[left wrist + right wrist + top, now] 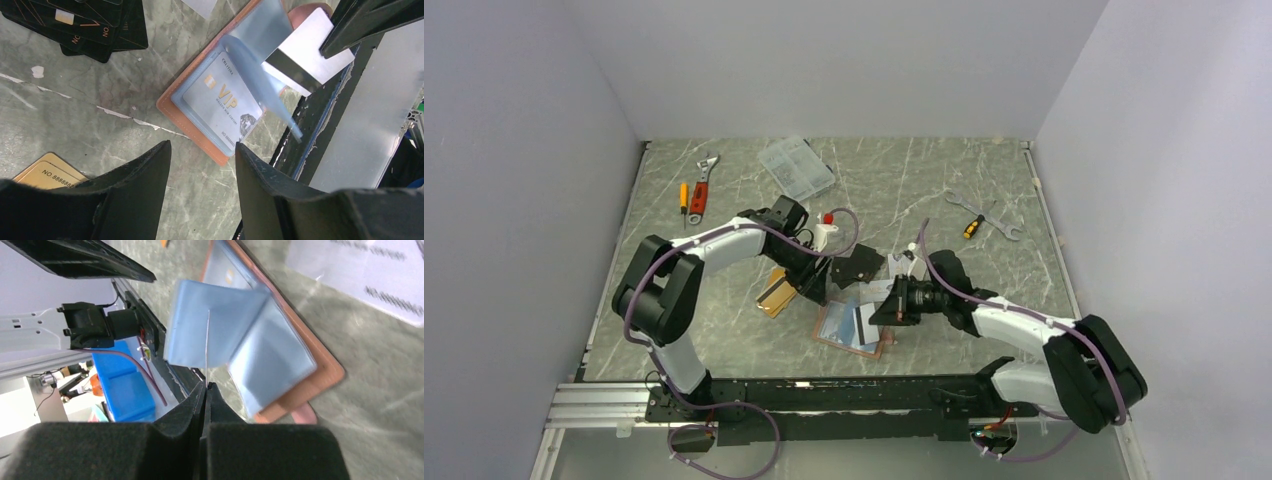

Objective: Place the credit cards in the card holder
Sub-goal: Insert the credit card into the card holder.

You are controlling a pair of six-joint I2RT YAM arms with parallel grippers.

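Grey marble surface [724, 190] carries the card holder [186, 125], lying open w/ pale-blue sleeves up and a VIP card [225, 107] already in one sleeve. L fingers [140, 185] are part open, empty, by its far left corner. R fingers [175, 415] are pinched tight on a silver-grey card [312, 47] over the holder. Overlapping gold cards lie flat on the surface, left of the holder, apart.

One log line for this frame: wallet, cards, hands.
wallet: open, one silver card inside | right hand: shut on second silver card over wallet | left hand: open, empty | gold cards: on table
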